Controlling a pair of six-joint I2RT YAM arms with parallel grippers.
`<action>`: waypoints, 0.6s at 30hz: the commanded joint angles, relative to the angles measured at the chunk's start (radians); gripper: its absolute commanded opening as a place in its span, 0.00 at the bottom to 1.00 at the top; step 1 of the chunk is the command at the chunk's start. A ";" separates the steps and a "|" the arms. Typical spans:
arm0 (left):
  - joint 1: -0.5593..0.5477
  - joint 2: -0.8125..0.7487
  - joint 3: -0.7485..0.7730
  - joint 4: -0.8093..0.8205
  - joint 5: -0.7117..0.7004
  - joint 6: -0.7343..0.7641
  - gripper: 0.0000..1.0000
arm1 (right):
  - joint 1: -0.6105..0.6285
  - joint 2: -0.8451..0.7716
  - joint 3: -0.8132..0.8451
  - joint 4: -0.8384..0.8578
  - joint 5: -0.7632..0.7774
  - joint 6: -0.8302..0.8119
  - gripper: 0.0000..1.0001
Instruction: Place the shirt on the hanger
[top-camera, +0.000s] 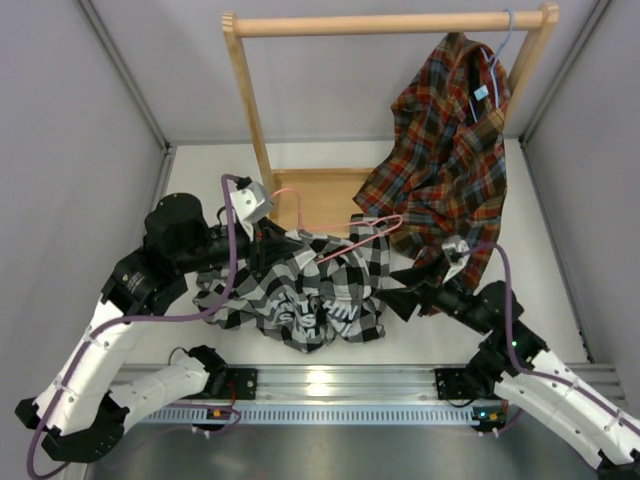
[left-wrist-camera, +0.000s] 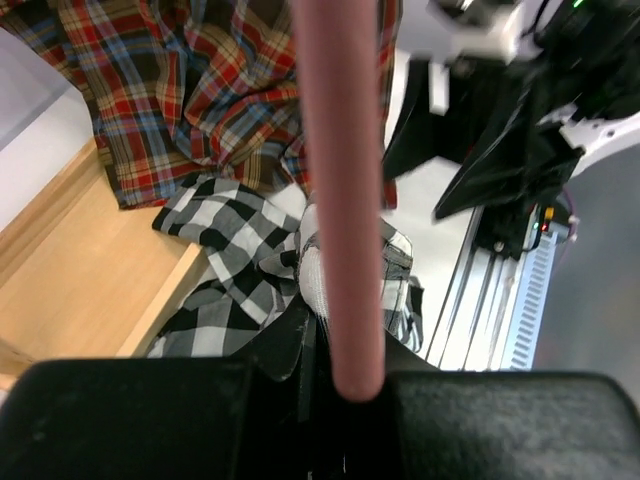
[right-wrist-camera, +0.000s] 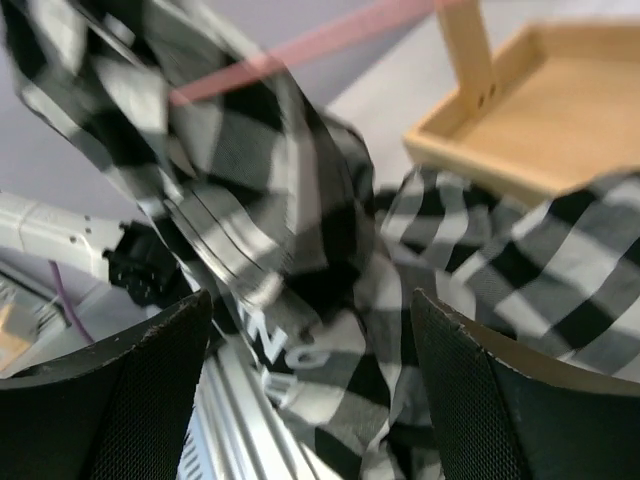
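The black-and-white checked shirt (top-camera: 300, 290) with white lettering hangs from my left gripper over the table between the arms. The pink hanger (top-camera: 365, 238) runs from my left gripper (top-camera: 262, 232) rightwards over the shirt's top edge, part of it hidden under the fabric. In the left wrist view my left gripper (left-wrist-camera: 345, 385) is shut on the shirt, with the hanger's pink rod (left-wrist-camera: 340, 200) in front of it. My right gripper (top-camera: 395, 295) is open at the shirt's right edge. In the right wrist view its fingers (right-wrist-camera: 130, 390) stand wide apart with shirt fabric (right-wrist-camera: 330, 300) between them, and the hanger (right-wrist-camera: 300, 45) crosses above.
A wooden rack (top-camera: 390, 22) stands at the back with a red plaid shirt (top-camera: 450, 150) on a light blue hanger (top-camera: 500, 60). Its wooden base tray (top-camera: 320, 195) lies just behind the checked shirt. An aluminium rail (top-camera: 330, 385) runs along the near edge.
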 joint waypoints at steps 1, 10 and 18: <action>0.001 -0.041 -0.017 0.155 -0.038 -0.112 0.00 | 0.009 0.127 -0.035 0.304 -0.117 0.133 0.76; 0.001 -0.059 -0.047 0.153 -0.108 -0.141 0.00 | 0.016 0.382 -0.003 0.541 -0.228 0.159 0.64; 0.003 -0.067 -0.107 0.224 -0.076 -0.172 0.00 | 0.017 0.346 -0.007 0.489 -0.132 0.132 0.63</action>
